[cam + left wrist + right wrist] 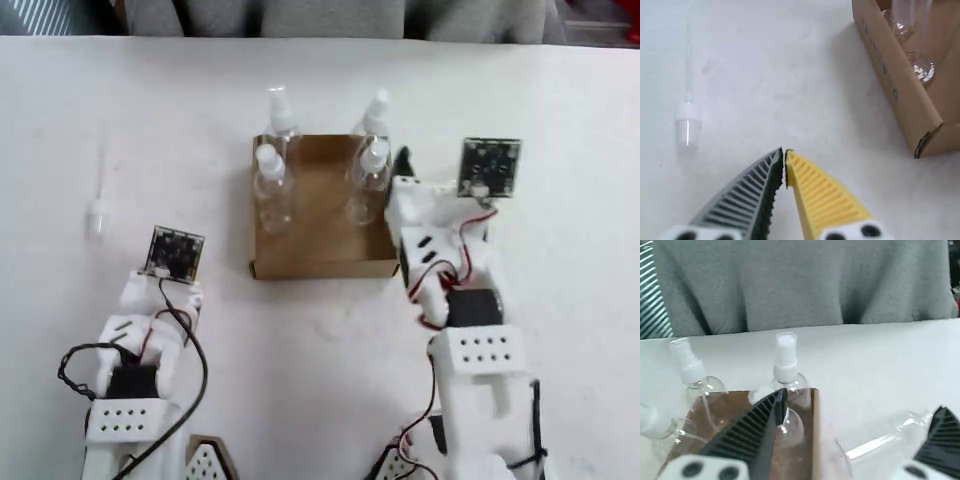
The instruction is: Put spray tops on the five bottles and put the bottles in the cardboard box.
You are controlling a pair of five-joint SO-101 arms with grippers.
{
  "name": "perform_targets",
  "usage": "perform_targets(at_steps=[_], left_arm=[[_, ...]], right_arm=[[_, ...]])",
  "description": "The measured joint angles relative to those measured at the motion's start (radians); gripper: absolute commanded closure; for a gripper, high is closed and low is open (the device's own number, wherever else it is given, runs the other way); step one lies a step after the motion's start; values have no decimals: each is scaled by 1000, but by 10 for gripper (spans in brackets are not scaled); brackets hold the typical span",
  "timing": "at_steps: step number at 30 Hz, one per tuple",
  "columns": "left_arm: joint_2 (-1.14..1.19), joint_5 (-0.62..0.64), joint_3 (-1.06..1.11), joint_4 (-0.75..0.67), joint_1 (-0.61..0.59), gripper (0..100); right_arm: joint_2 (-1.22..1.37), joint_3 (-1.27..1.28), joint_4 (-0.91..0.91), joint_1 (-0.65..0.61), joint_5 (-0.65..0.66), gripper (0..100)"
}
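Note:
The cardboard box (pixel 320 262) sits mid-table. Two clear bottles with white spray tops (pixel 271 180) (pixel 368 172) stand inside it, and two more (pixel 280 112) (pixel 377 110) rise at its far edge. A fifth clear bottle (pixel 885 439) without a top lies on the table just right of the box, between the fingers of my open right gripper (pixel 860 415), which hovers over the box's right wall (pixel 402 175). A loose spray top (pixel 95 212) (pixel 687 129) with its thin tube lies far left. My left gripper (pixel 785 154) is shut and empty, short of that top.
The left arm (pixel 140 340) rests near the front left, the right arm (pixel 475 340) at the front right. A grey cloth (pixel 800 285) hangs behind the table's far edge. White table stretches between the loose top and the box.

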Motion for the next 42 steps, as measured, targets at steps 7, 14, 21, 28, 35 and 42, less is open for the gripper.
perform_targets(at_steps=[7,14,21,28,35,42], left_arm=[[0,0,0,0,0,976],[0,0,0,0,0,976],[0,0,0,0,0,976],[0,0,0,0,0,976],[0,0,0,0,0,976],[0,0,0,0,0,976]], right_arm=[[29,-144,281,170,-37,619],[364,-390,480,224,-57,619],[717,-694,684,230,-198,619],[1008,-1063,891,233,-336,618],[1244,-1333,941,233,-425,618],[1481,-1562,941,241,-476,618]])
